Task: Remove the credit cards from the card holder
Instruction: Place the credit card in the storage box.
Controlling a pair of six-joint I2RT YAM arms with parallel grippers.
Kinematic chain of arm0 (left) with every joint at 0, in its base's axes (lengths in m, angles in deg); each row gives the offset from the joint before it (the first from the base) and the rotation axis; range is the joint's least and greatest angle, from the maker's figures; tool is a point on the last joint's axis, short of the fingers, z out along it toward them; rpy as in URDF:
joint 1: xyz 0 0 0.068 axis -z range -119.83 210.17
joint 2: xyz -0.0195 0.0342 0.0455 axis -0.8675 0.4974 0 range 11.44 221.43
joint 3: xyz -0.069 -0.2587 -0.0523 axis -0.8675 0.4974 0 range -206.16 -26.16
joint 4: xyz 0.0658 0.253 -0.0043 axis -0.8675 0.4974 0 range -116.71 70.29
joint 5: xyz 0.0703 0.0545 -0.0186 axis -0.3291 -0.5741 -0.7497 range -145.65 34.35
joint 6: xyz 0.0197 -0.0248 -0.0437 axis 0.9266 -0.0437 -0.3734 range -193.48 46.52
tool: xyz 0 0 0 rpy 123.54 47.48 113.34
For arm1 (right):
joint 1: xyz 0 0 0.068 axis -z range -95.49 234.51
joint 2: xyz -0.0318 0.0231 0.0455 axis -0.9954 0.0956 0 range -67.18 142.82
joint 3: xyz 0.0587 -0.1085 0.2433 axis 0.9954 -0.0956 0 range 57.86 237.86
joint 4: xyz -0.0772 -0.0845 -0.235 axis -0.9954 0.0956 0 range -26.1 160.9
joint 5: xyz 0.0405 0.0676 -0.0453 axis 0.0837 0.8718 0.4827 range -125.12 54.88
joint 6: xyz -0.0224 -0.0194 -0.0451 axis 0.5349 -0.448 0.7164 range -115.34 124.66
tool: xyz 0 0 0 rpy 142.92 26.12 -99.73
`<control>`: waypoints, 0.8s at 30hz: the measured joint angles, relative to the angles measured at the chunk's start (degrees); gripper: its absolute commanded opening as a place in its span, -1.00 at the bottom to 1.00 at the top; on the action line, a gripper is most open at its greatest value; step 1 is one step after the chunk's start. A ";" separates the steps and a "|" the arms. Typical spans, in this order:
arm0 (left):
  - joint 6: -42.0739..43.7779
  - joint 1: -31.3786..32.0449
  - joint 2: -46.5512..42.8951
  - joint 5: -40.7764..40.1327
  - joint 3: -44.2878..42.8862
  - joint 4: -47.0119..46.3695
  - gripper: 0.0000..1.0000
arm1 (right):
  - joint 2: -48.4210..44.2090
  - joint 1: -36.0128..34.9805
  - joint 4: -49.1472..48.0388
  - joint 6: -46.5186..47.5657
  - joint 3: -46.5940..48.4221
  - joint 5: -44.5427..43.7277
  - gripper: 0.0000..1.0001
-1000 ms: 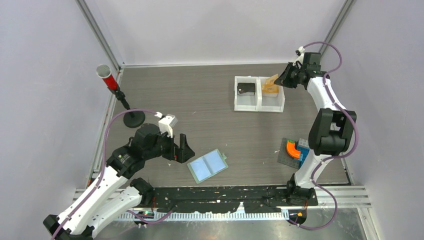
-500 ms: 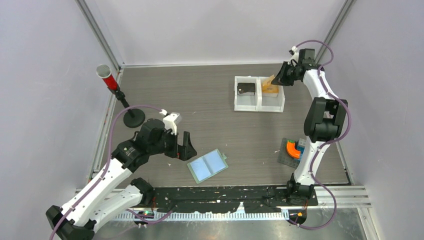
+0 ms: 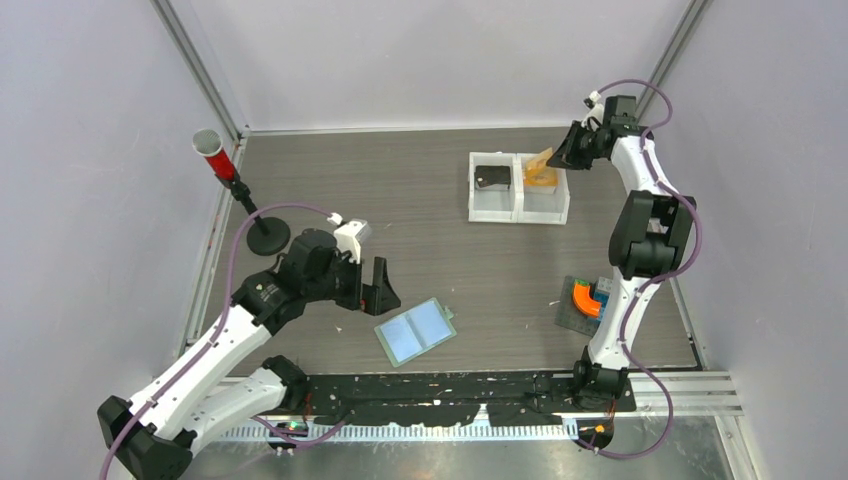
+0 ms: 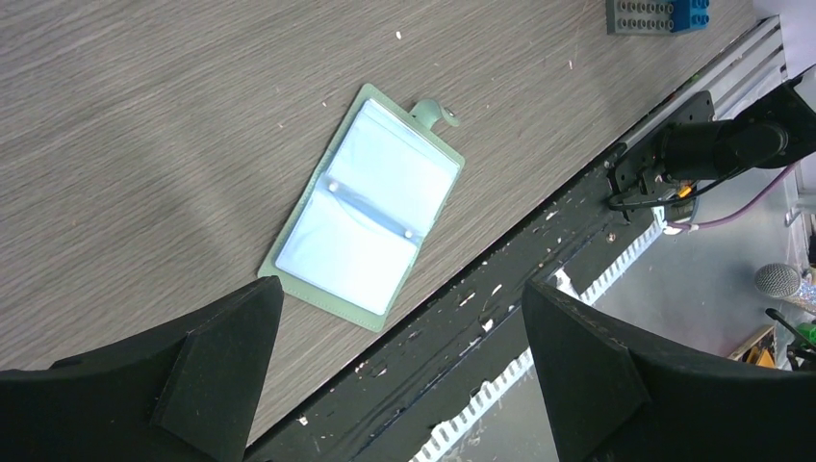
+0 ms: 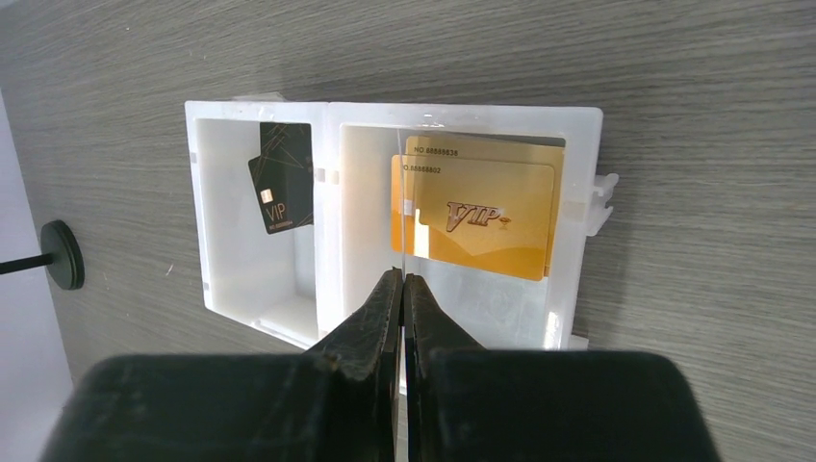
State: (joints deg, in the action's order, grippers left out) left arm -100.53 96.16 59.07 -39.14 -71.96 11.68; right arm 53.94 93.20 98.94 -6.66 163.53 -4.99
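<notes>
The right fingers, pressed shut, point at two gold cards reading "VIP". A black card, also "VIP", lies left of them. The left fingers stand wide, the card holder ahead.

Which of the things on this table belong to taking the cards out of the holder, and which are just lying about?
Part of the job:
- open sage-green card holder
- two gold VIP cards
- black VIP card, probably
- white two-compartment tray holding the cards

Lying about:
- red cup on its black stand
- toy bricks with an orange curved piece
</notes>
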 measured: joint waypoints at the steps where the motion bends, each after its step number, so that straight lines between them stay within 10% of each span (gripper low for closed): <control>1: 0.02 0.00 0.35 0.00 -0.31 -0.02 0.98 | 0.13 0.09 0.02 0.00 0.02 0.15 -0.85; 24: 0.94 0.00 2.58 0.00 -3.85 0.39 0.98 | 3.45 0.22 0.68 -0.22 3.06 1.20 -0.42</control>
State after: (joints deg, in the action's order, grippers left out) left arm -99.59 96.16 61.65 -39.14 -75.81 12.08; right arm 57.39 93.42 99.62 -6.87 166.58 -3.79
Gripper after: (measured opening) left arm 0.992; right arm 0.276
